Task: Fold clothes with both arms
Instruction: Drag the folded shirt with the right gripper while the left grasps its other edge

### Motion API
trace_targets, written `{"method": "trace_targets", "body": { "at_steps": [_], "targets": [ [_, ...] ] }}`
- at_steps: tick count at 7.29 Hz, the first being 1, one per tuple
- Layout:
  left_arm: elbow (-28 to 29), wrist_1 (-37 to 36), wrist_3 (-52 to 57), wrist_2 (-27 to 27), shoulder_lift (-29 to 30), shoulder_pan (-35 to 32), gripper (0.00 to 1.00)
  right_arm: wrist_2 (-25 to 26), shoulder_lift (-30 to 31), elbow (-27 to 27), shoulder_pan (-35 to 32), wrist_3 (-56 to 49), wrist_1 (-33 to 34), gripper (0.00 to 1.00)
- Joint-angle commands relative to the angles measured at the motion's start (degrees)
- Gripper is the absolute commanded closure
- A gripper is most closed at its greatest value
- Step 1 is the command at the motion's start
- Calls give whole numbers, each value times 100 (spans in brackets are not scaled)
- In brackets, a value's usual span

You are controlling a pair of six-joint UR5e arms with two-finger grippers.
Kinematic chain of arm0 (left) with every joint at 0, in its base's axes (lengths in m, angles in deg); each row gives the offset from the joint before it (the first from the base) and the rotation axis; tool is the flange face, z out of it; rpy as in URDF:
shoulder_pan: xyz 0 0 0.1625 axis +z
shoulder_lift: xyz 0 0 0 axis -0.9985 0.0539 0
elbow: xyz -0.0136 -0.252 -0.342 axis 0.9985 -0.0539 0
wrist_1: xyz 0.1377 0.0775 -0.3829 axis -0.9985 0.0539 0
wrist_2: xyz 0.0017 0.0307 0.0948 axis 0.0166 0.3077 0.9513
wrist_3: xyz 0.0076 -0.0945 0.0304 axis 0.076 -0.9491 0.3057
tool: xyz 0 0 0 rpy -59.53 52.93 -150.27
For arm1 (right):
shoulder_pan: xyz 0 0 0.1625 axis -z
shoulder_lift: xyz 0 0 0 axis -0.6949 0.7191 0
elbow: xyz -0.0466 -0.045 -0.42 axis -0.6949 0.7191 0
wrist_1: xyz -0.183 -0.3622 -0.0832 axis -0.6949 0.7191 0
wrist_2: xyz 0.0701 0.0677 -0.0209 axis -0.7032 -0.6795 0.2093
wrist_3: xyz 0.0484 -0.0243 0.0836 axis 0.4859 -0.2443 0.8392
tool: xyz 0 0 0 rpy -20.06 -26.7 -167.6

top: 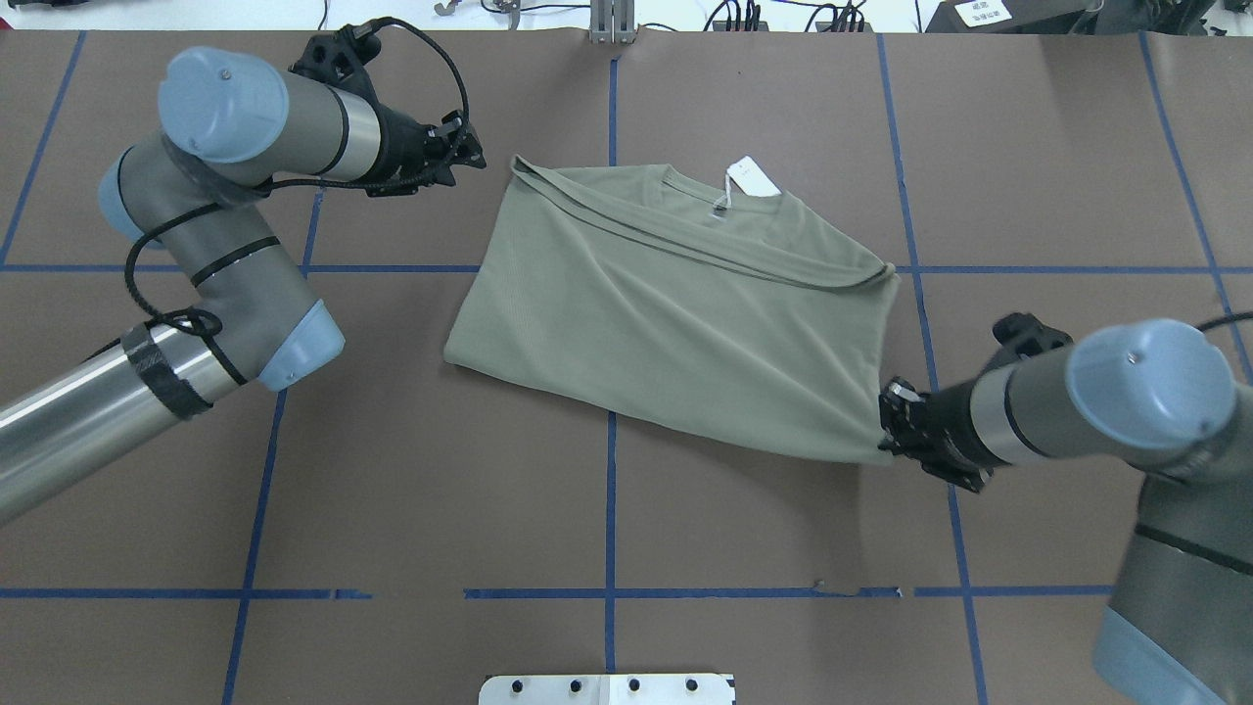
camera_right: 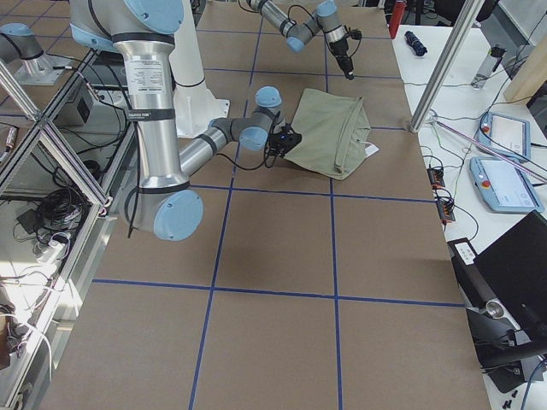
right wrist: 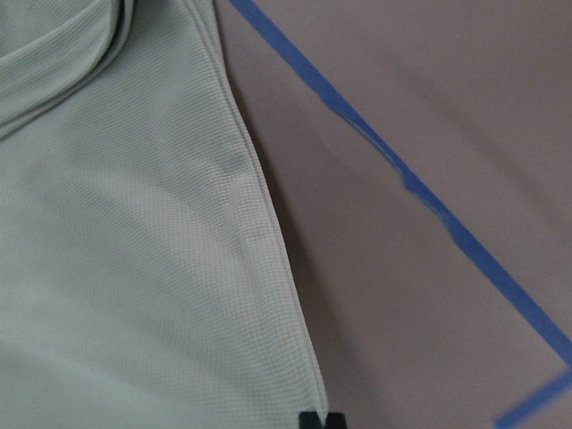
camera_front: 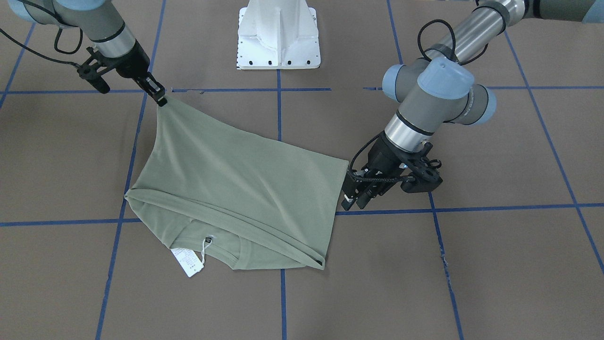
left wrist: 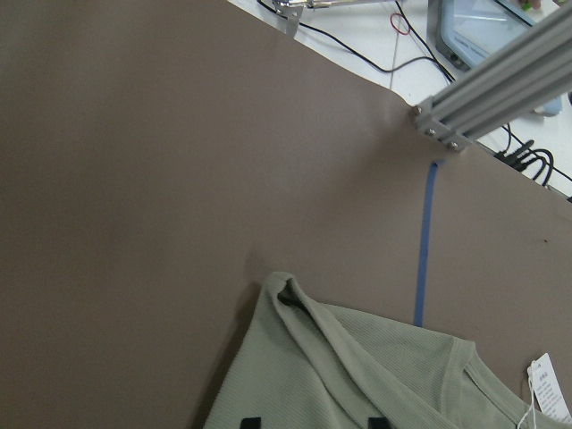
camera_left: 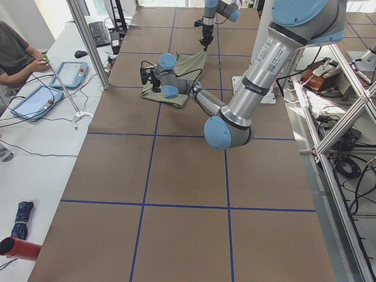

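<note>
The sage-green shirt (top: 675, 323) lies on the brown table, folded over on itself, its round neck and white hang tag (top: 754, 178) at the far edge. It also shows in the front view (camera_front: 236, 189). My right gripper (top: 886, 431) is shut on the shirt's near right corner and holds it lifted, as the front view (camera_front: 162, 100) and the right wrist view (right wrist: 320, 418) show. My left gripper (top: 475, 157) is open and empty, hovering just off the shirt's left edge (camera_front: 354, 200). In the left wrist view its separated fingertips (left wrist: 250, 421) sit over the cloth.
The white base block (camera_front: 278, 38) stands at the robot's edge of the table. Blue tape lines (top: 611, 509) grid the brown surface. An aluminium frame post (left wrist: 492, 80) and desks with tablets (camera_left: 67, 73) border the far side, where a person sits.
</note>
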Motion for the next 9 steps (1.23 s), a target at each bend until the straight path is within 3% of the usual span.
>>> {"method": "trace_targets", "body": {
  "at_steps": [1,3,4,5,6,9],
  "targets": [
    [-661,-74,-887,-56,-105,570,42,-260,565,-485,1009,72,10,100],
    [-821,-738,-1502,-13,-114,1106,38,-464,583,-844,1940,473,10,100],
    [-952,-1186,-1645,101,-114,1257,38,-438,583,-933,2380,633,10,67],
    [-970,-1643,-1699,102,-166,1397,38,-281,566,-934,2620,704,10,1],
    [-997,-1787,-1960,102,-184,1547,38,60,557,-925,2613,713,10,0],
    [-918,-1919,-2165,225,-211,1803,40,160,312,-864,1151,705,10,0]
  ]
}}
